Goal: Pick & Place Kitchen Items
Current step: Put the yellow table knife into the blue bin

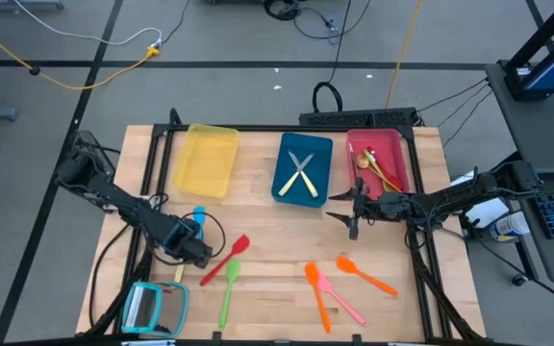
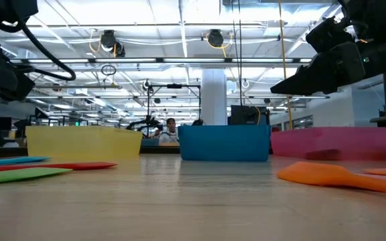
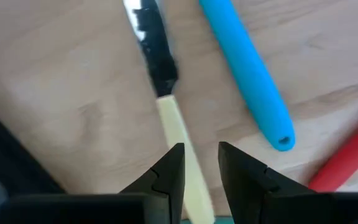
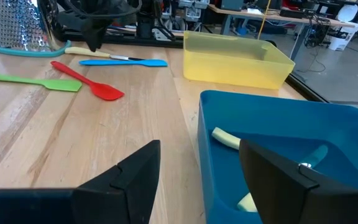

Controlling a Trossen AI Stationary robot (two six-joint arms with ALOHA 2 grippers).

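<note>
Wooden tabletop under me, big open workshop with ceiling lights behind it, and a person sitting way off in the back of the low view.

So my left gripper is down over the yellow-handled knife: fingers partly apart, one on each side of the cream handle, not squeezing it yet as far as I can see. That knife lies flat on the wood with its serrated blade pointing away from me. Just beside it is the blue utensil, roughly parallel, and the red spatula is a bit further out on the same side. Next to the red one sits the green spatula. The teal-framed grater is near the table corner, close to the knife's handle end.

My right gripper hangs with its fingers wide apart, nothing between them, just above the edge of the blue tray. That tray has two pale-handled utensils crossed inside it. The yellow tray is on one side of the blue tray, the red tray on the other with a few spoons in it. Orange spatulas and a pink one lie on the wood near the front edge, well apart from the blue tray.
</note>
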